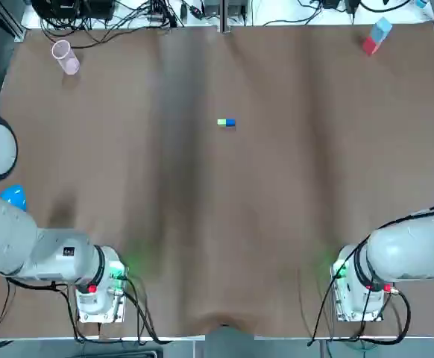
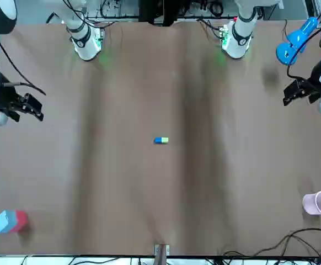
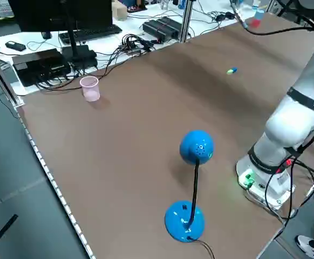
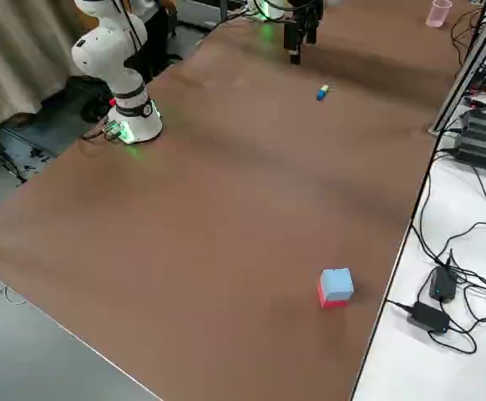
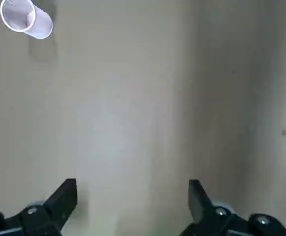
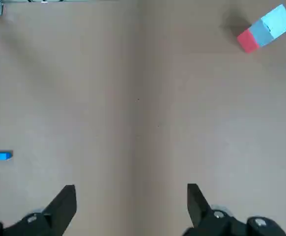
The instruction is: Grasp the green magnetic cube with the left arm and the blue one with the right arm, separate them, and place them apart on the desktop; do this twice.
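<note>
Left gripper point(image 5: 132, 184) and right gripper point(image 6: 131, 187) both spread wide, holding nothing, well apart from green cube point(image 1: 221, 122); blue cube point(image 1: 230, 123) touches it.

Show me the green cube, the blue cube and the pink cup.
green cube point(image 1: 221, 122): top view, its top face.
blue cube point(image 1: 231, 123): top view, its top face.
pink cup point(image 1: 66, 60): top view, its side wall.

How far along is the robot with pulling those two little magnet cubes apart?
Nothing looks done: the small green magnetic cube and the small blue magnetic cube sit joined in the middle of the brown table. Nothing is in hand: the left pincer and the right pincer are open and empty, out at the table's sides. Left to do: grasp both, pull apart, set down apart, twice.
</note>
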`<state>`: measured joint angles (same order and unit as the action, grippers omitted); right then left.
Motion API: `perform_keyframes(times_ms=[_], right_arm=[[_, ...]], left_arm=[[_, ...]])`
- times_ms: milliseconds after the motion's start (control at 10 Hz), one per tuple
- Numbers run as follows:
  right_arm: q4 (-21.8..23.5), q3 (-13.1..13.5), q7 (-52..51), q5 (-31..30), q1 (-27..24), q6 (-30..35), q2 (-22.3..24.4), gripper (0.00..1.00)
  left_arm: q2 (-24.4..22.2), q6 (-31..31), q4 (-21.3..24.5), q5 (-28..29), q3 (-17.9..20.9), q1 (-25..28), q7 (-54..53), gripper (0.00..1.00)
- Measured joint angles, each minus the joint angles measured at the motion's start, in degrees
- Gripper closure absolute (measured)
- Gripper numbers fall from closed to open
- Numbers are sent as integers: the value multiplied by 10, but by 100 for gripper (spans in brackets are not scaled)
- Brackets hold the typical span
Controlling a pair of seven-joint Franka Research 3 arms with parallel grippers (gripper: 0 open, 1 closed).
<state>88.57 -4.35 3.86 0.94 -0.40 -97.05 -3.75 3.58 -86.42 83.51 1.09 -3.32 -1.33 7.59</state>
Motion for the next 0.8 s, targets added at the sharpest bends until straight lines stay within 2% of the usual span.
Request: perform_keyframes(times_ms=[600, 800], right_arm=[[0, 0, 0, 0, 0, 0, 0, 0], [0, 0, 0, 0, 0, 0, 0, 0]], left_arm=[[4, 0, 4, 0, 0, -2, 3, 0], [31, -5, 8, -2, -2, -20, 78, 0]])
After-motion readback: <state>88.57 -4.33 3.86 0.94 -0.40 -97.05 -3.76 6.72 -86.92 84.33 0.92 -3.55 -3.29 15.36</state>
